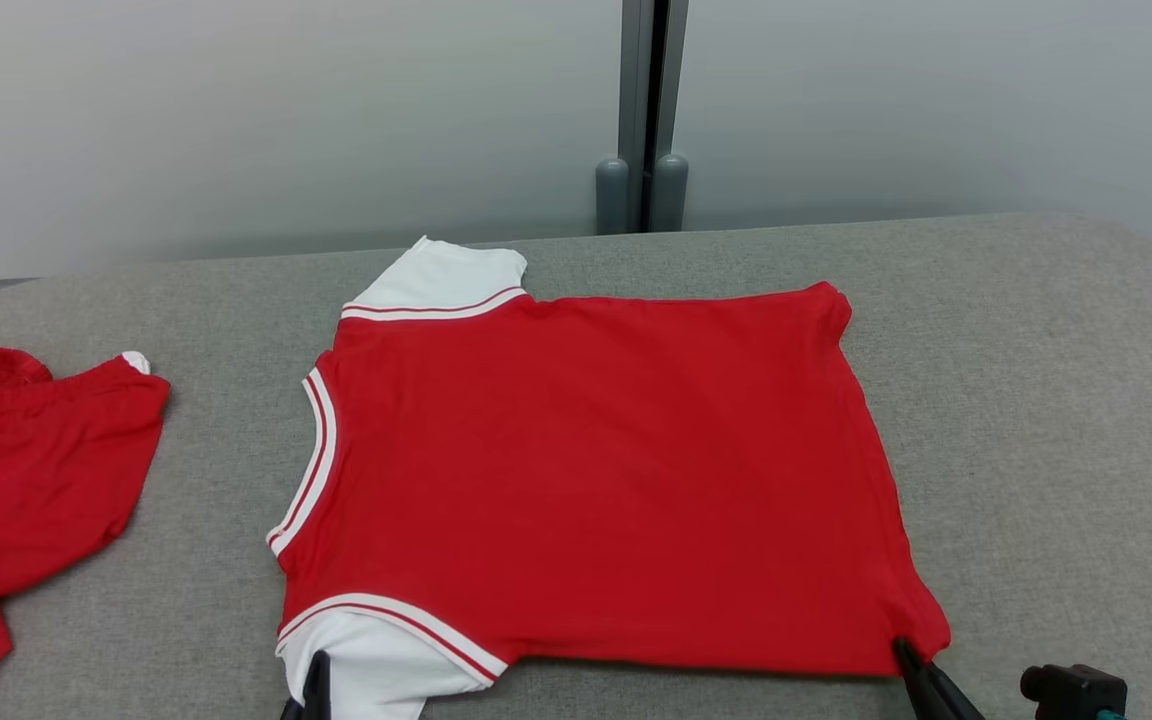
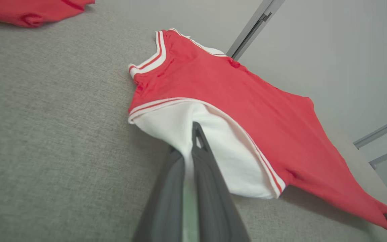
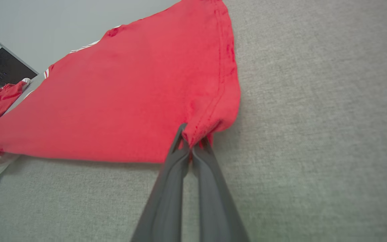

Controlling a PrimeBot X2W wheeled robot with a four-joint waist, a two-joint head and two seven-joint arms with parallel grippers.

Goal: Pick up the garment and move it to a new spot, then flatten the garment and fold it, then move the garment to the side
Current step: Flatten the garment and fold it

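Head view: the red shirt lies spread flat in the middle of the grey table, collar to the left, hem to the right. A second red garment sits well apart at the left edge. The left gripper is at the near white sleeve, and the right gripper is at the near right hem corner. Flattening looks done, so I judge the fold comes next.

Left wrist view: the left gripper is clamped on the sleeve, one finger on top of the white cloth and one under it. It has a decent bite.

Right wrist view: the right gripper is pinched tight on the hem corner, with cloth bunched between the tips. The bite is thin and could slip.

To do it well, raise both ends together, level, with the near edge just taut. Carry it over to the far edge, sleeve onto sleeve. Don't drag the lower layer or pull hard sideways.
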